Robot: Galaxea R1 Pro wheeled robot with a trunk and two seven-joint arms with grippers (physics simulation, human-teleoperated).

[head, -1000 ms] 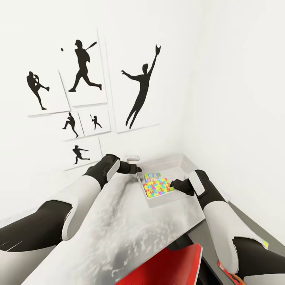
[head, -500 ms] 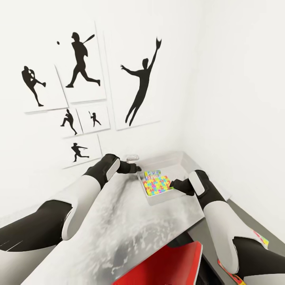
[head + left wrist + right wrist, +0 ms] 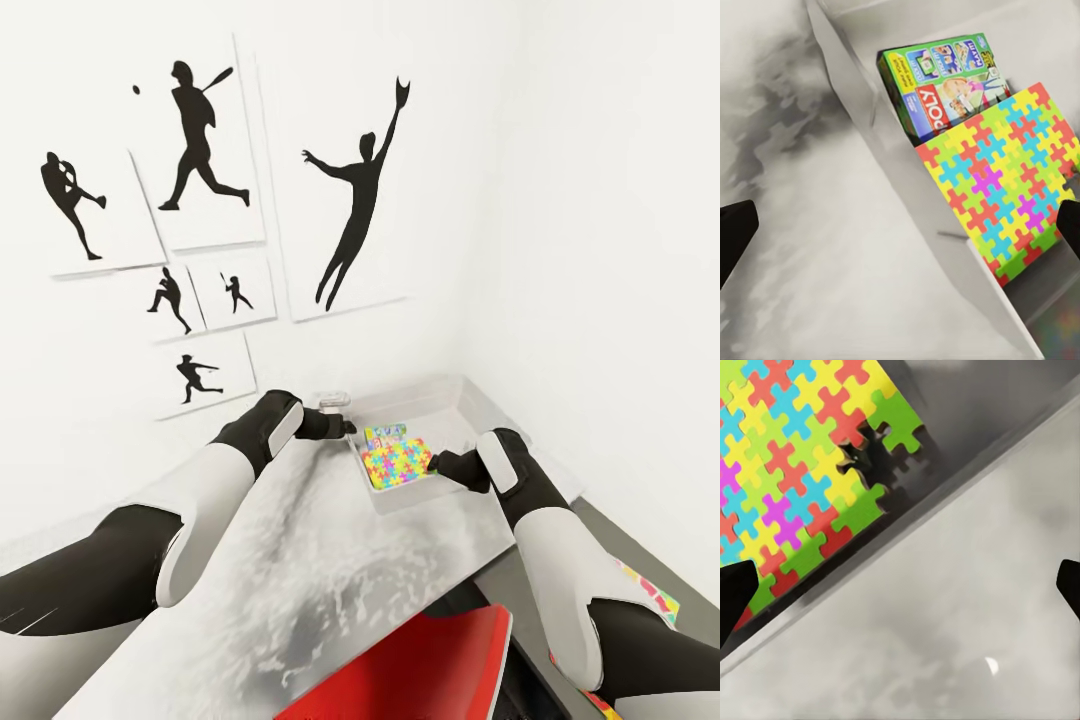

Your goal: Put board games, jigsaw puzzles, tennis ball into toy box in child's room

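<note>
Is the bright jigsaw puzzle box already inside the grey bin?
Yes, the jigsaw puzzle lies inside the toy box, beside a board game.

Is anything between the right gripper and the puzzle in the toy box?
Only the toy box wall. The right gripper hangs open just outside the near rim, and the puzzle lies flat inside, past that wall, overlapping a board game. Nothing visible covers the puzzle from above.

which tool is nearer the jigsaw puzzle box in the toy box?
Right, narrowly. The right tool sits at the near-right corner of the jigsaw puzzle, about at its edge. The left tool is at the toy box rim on the opposite side, slightly off the puzzle.
</note>
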